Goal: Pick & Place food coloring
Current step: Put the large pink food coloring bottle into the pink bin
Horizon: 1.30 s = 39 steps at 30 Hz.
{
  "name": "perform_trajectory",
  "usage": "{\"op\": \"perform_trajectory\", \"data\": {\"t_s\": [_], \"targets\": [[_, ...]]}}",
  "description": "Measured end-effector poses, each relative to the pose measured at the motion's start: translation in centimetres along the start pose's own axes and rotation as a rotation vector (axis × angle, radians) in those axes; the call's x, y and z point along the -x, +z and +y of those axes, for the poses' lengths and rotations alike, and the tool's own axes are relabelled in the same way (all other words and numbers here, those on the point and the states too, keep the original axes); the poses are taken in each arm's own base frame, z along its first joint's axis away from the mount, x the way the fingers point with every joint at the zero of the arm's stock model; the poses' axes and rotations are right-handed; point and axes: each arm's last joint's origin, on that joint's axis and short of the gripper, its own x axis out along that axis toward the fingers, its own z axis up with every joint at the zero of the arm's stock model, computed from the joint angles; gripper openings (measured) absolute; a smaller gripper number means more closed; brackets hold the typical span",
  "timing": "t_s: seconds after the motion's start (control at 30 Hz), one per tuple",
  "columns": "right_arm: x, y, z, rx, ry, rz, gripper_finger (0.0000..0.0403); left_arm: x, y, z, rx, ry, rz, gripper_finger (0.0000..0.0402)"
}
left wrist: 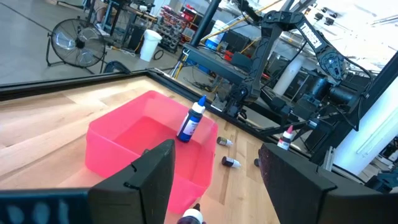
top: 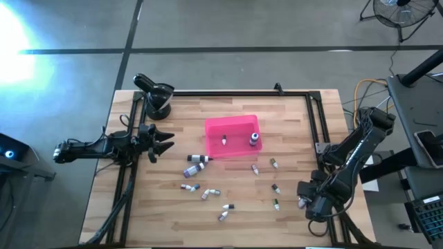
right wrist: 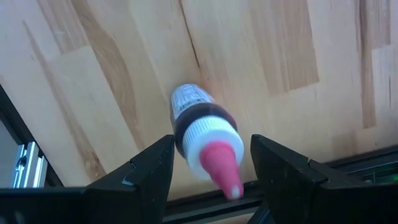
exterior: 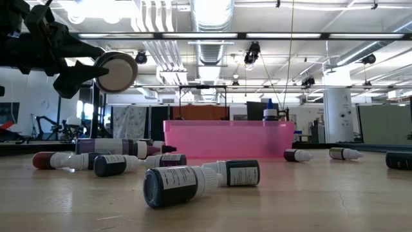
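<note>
In the high view the right gripper (top: 302, 201) sits at the lower right of the wooden table (top: 228, 228). Its wrist view shows the fingers (right wrist: 146, 171) spread around a red-tipped dropper bottle (right wrist: 202, 134) standing on the wood, not clamped. The left gripper (top: 165, 144) hangs released at centre left. Loose food coloring bottles (top: 197, 159) lie scattered below the pink tray (top: 232, 124), where a blue-capped bottle (top: 254, 140) stands upright.

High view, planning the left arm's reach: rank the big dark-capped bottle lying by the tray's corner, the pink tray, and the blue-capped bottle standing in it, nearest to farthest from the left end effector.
From the left end effector:
1. Big dark-capped bottle, lying at the tray's near corner.
2. Pink tray, mid-table.
3. Blue-capped bottle, upright at the tray's far end.
</note>
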Motion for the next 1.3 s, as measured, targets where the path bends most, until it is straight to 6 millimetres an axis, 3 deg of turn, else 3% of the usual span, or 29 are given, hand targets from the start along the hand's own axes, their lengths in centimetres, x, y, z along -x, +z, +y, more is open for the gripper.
{"op": "perform_trajectory", "data": {"t_s": [0.5, 1.03, 1.3], "targets": [[1.2, 0.1, 0.7, 0.001, 0.054, 0.011, 0.0205, 0.0, 0.0, 0.0, 0.0, 0.0, 0.0, 0.0208], [0.6, 0.1, 0.6, -0.025, 0.044, 0.008, 0.0205, 0.0, 0.0, 0.0, 0.0, 0.0, 0.001, 0.0208], [0.6, 0.1, 0.6, -0.052, 0.043, 0.01, 0.0163, 0.0, 0.0, 0.0, 0.0, 0.0, 0.0, 0.0208]]}}
